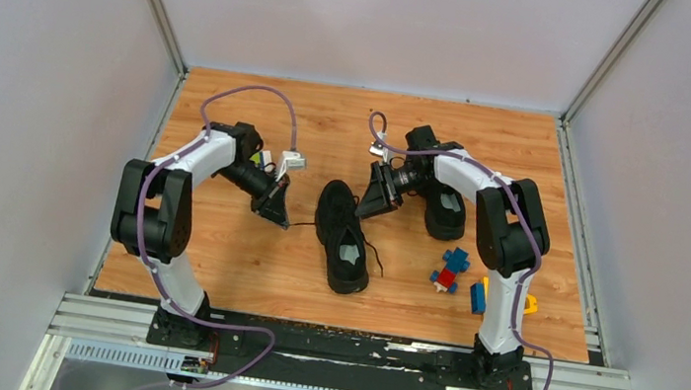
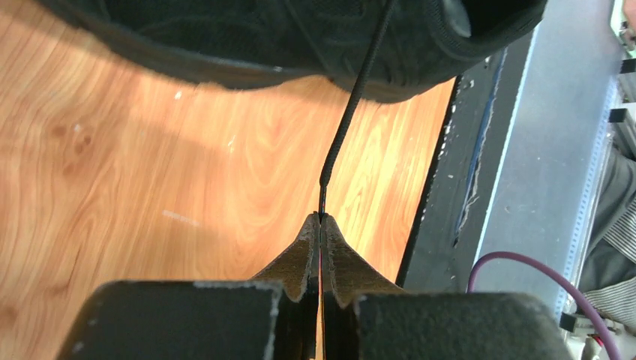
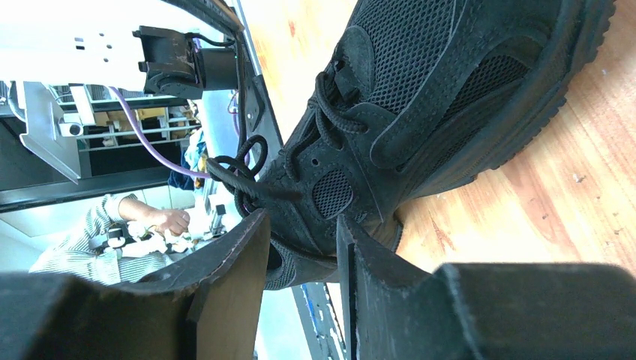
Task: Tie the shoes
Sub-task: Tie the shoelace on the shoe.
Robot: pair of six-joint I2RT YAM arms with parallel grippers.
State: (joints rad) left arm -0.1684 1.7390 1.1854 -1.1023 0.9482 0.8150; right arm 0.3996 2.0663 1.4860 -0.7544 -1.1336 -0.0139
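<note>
Two black shoes lie on the wooden table: one in the middle (image 1: 346, 240), the other (image 1: 446, 212) further right under the right arm. My left gripper (image 1: 276, 212) is shut on the tip of a thin black lace (image 2: 351, 109), which runs taut from the fingertips (image 2: 321, 219) up to the middle shoe (image 2: 300, 37). My right gripper (image 1: 377, 199) stands open at that shoe's other side. In the right wrist view its jaws (image 3: 300, 225) are apart, with the shoe's mesh side (image 3: 435, 97) and a lace loop (image 3: 244, 169) just beyond them.
Small blue, red and yellow toy blocks (image 1: 452, 268) lie right of the middle shoe, near the right arm's base. A loose lace end (image 1: 375, 255) trails off that shoe's right side. Grey walls close in the table on three sides, and a metal rail (image 1: 342, 354) runs along the near edge.
</note>
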